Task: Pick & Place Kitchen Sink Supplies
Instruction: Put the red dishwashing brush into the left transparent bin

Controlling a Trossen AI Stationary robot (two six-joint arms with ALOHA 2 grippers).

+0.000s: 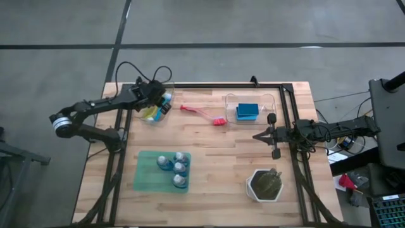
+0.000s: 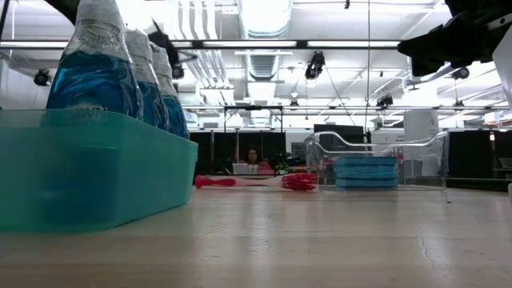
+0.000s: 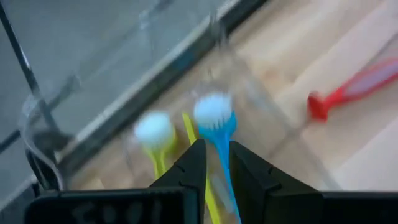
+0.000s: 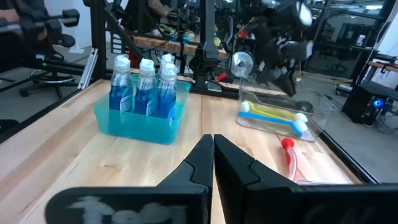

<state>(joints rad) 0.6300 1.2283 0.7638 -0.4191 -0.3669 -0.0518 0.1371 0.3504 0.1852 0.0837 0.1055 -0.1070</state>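
- Nearest the low camera stood the teal tray [image 2: 96, 172], holding four bottles of blue liquid [image 1: 175, 168]; in that view only three showed, the nearest one's cap cut off by the frame edge.
- Fingertips of the left gripper [image 3: 216, 163] sat a narrow gap apart, empty, above the handle of the blue brush [image 3: 215, 119], whose white head pointed away from the wrist.
- Beside it lay the yellow-green brush [image 3: 155, 134], both inside a clear bin [image 1: 152, 109] at about ten o'clock on the table [image 1: 215, 142].
- From there the left arm ran out over the table's nine o'clock edge.
- Right gripper [image 4: 212, 155] fingers were together, holding nothing, at three o'clock, its arm reaching in level from that edge.
- Pink brush [image 1: 204, 114] lay on the wood toward twelve o'clock.
- Blue sponges [image 1: 247, 111] sat stacked in a second clear bin [image 1: 251, 96] near one o'clock; their count was hard to make out.
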